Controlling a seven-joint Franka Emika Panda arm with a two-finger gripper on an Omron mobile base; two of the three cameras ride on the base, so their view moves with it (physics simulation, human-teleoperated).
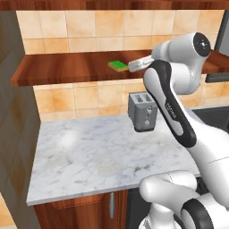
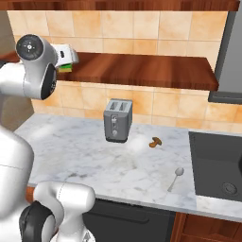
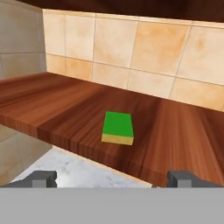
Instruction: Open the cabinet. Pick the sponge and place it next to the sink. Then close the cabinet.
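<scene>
Green over yellow, one sponge [image 3: 117,127] lies flat on the cabinet [image 1: 67,67] shelf, near its front edge, untouched. The gripper [image 3: 113,177] hovers just short of it, its two tips spread wide and holding nothing. Down on the marble counter [image 2: 85,156]: one toaster [image 2: 117,120], one brown lump [image 2: 155,142], one spoon [image 2: 176,178]. The single dark sink [image 2: 215,165] sits at the counter's right end, well apart from the sponge.

Sponge [image 2: 66,67] clearly visible in hand view
</scene>
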